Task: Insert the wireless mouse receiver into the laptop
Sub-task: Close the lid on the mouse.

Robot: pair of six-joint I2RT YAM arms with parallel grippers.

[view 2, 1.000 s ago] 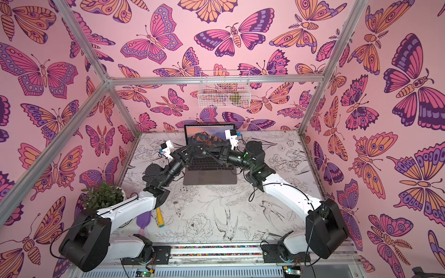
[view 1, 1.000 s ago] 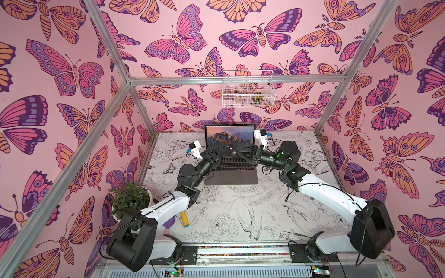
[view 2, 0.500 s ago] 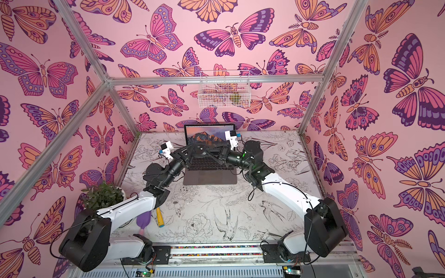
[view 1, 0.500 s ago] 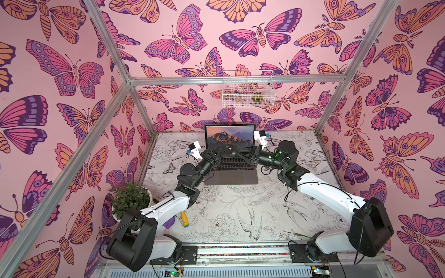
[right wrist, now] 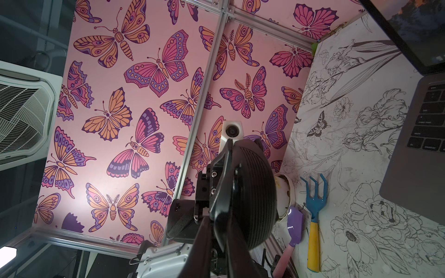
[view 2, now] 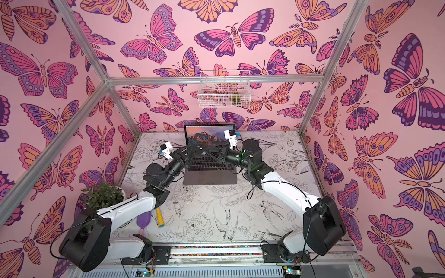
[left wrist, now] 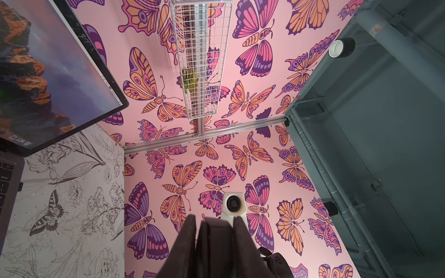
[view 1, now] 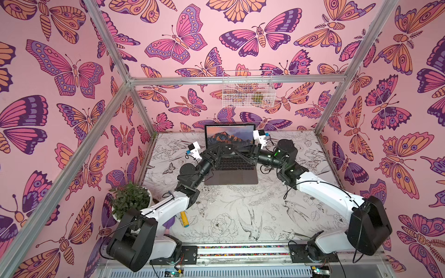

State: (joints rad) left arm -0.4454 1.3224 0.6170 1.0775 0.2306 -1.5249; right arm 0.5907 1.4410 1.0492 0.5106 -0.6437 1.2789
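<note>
**Two robot arms meet over an open laptop** [view 1: 231, 178] at the 12 o'clock end of a flower-print table [view 1: 240, 211]. L arm reaches in from 7 o'clock and R arm from 4 o'clock. Their tips converge above the keyboard's far rows w/ a black mouse [right wrist: 252, 192] between them.

The left gripper [left wrist: 216, 222] stands narrow, clamped on the mouse's flat end, per its wrist cam. The right gripper [view 1: 237, 150] is narrow too, fingers either side of the mouse's near rim. Whether they pinch it or stand just clear can't be told.

The wireless mouse receiver [left wrist: 20, 186]: best candidate is a tiny dark stub jutting from the laptop's R side edge, level w/ the far key rows. It shows only in the L wrist cam and is too small to confirm, so it could equally be an adapter. In both top views the R wrist covers that stretch of edge.

Key geometry: the stub lies approx. 3 o'clock of the joined grippers and lower, at deck level. Its long axis runs on the 3–9 o'clock line, i.e. straight into the side port. R arm is clearly the nearer. If the stub is the receiver, insertion looks done. If not, the receiver is prob. inside the mouse, out of sight.
</note>
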